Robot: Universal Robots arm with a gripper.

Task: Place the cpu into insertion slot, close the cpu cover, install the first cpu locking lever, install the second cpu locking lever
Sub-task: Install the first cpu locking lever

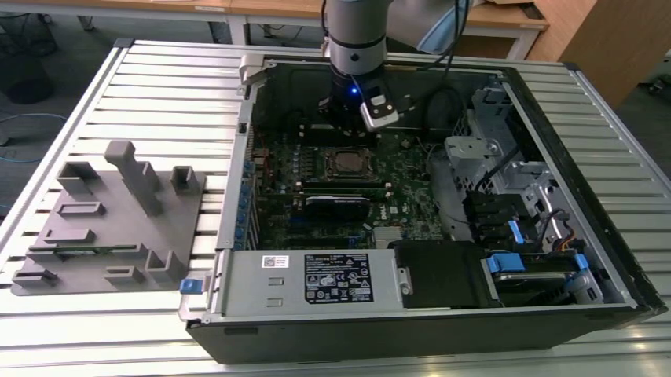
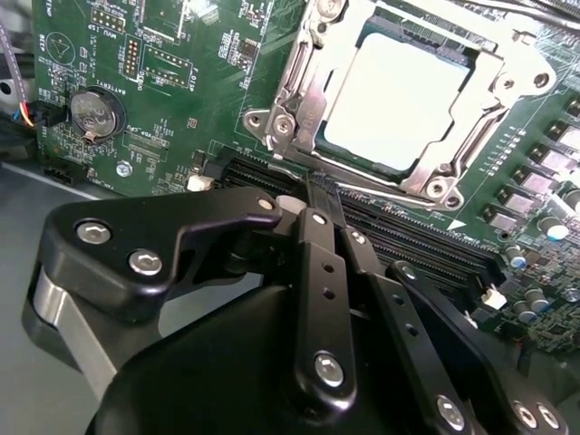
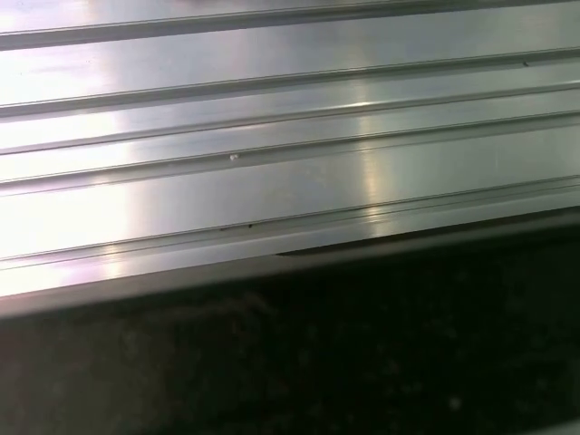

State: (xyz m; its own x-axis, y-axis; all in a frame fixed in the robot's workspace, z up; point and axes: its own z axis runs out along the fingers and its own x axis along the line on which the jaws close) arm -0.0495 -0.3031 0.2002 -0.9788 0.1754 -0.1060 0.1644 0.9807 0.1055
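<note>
**A:** Where was the cpu [image 2: 399, 91]?

**B:** It sat flat in the insertion slot [image 1: 326, 162], on the half of the green circuit board [image 2: 227, 63] farthest from the labelled power-supply box [image 1: 314, 279]. This was inside the open computer case [image 1: 587, 188]. The cpu cover [image 2: 467, 145] lay down around it, and its cut-out showed the pale metal top.

**A:** And the gripper [image 2: 313, 186]?

**B:** In the second wrist view its black fingers were pressed together with nothing seen between them. The tips were just beside one corner of the cover, over the long black memory slots [image 2: 263, 172]. Whether they touched anything could not be told. The gripper's own body hid the board below it.

**A:** Were the locking levers down?

**B:** Silvery bars ran along the cover's sides, but whether they were latched was unclear.

**A:** Anything else?

**B:** The first wrist view showed the ribbed metal table [image 3: 272, 136] and a dark band too dim to make out. A grey fixture block [image 1: 105, 220] stood on the table beside the case, towards the exterior view's left.
</note>
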